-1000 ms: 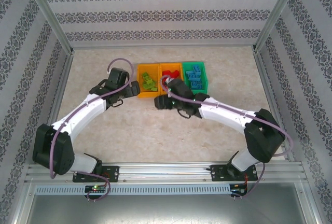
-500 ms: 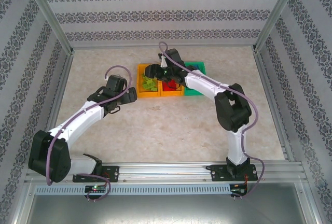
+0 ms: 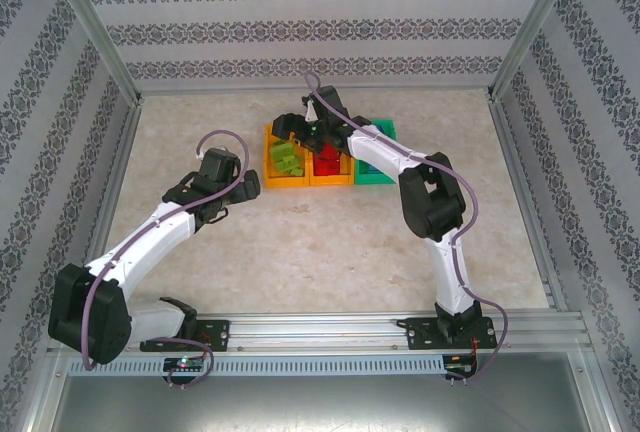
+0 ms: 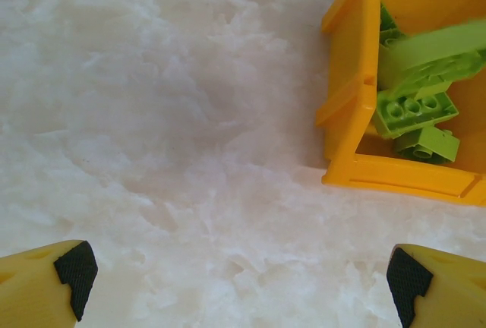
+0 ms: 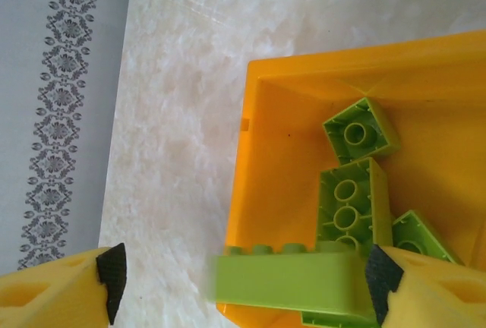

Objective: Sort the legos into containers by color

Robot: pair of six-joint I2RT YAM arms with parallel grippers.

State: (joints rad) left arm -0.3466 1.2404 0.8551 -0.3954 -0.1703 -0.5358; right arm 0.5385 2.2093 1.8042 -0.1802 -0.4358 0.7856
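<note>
Three containers stand in a row: a left orange bin (image 3: 285, 182) with light green legos (image 3: 285, 160), a middle orange bin (image 3: 330, 180) with red legos (image 3: 328, 160), and a green bin (image 3: 372, 178) partly covered by my right arm. My right gripper (image 3: 290, 130) hovers open over the left bin (image 5: 258, 153). A blurred light green brick (image 5: 288, 279) lies between its jaws, against the right pad (image 5: 382, 279) and well apart from the left one. Other green legos (image 5: 353, 199) lie below. My left gripper (image 4: 239, 275) is open and empty above bare table, beside that bin's corner (image 4: 353, 100).
The marble-patterned table (image 3: 300, 242) stretches in front of the bins. Patterned walls and metal frame posts close in the back and sides. My right arm reaches across the green and middle bins.
My right arm has swung from the table in front of the bins to above the left orange bin, and its jaws have widened around the green brick. My left arm drew back slightly.
</note>
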